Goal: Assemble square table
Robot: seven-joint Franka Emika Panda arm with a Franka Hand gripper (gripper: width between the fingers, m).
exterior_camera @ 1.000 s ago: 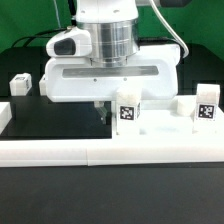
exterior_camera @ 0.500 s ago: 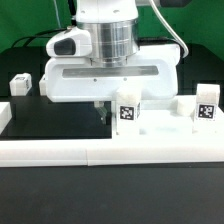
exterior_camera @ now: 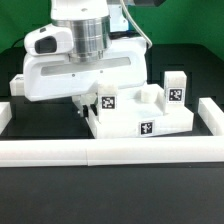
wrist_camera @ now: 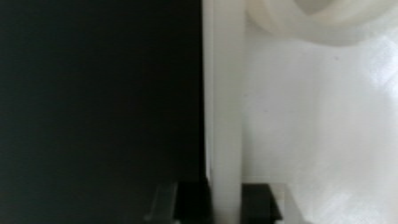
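The black counter (exterior_camera: 60, 195) fills the exterior view, and the long white border rail (exterior_camera: 50, 152) runs across the lower half of that frame. Just behind the rail, from centre to centre right, is the square table's slab (exterior_camera: 140, 122), showing a tag on its near side face. I cannot tell whether it lies flat or is raised a little. Two legs (exterior_camera: 176, 90) stand upright on it, that one at centre right and its fellow at the centre, just beside my claw (exterior_camera: 86, 103). I can't see whether they are screwed home.

I judge the job about half done: two legs look fitted and two more remain to fetch and fit. Only one of those shows, at the far left of the exterior view.

The exterior view hides my grip under my own hand. The wrist view settles it: my dark fingertips (wrist_camera: 173, 203) sit either side of the slab's thin white edge, so I am grasping the slab by its rim. That view also catches a blurred round socket (wrist_camera: 306, 22), but no legs, tags or rail
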